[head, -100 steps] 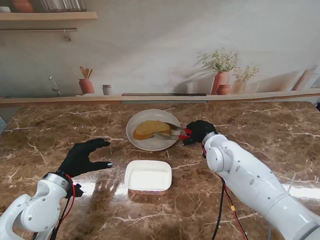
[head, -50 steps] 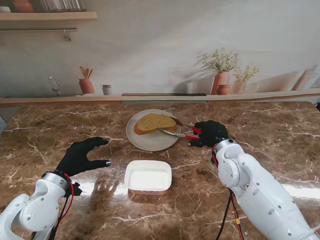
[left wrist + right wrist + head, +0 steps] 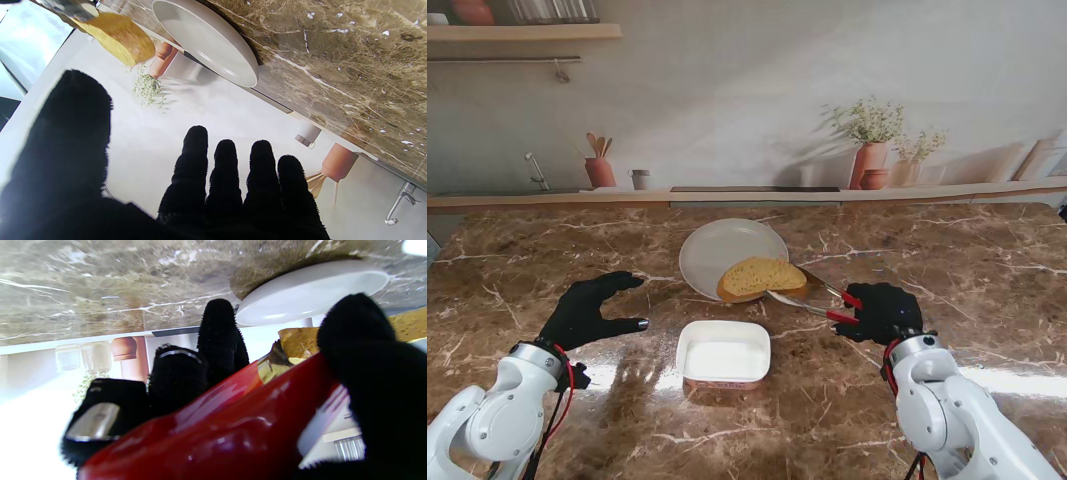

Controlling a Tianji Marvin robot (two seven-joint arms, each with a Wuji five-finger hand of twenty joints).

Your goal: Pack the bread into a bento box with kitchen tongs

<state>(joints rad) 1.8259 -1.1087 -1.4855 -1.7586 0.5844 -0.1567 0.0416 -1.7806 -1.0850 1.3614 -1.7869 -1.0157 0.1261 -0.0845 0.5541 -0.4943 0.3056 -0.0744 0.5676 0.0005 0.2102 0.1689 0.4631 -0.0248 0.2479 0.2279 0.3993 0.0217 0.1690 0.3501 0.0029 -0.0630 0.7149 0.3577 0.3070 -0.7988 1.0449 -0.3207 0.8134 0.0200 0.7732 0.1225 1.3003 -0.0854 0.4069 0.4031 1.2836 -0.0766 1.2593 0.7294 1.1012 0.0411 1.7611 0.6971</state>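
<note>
A brown marble counter (image 3: pixel 987 260) with pale veins fills the foreground, glossy enough to throw back bright patches of light. Behind it runs a narrow ledge (image 3: pixel 547 200) against a plain off-white wall (image 3: pixel 727 90). On the ledge stand a terracotta jar of wooden utensils (image 3: pixel 599 170), a small grey cup (image 3: pixel 640 179) and — toward the right — two terracotta pots of dried flowers (image 3: pixel 870 160), casting soft shadows on the wall. A wooden shelf (image 3: pixel 522 32) hangs high on the left, with a rail beneath it.
</note>
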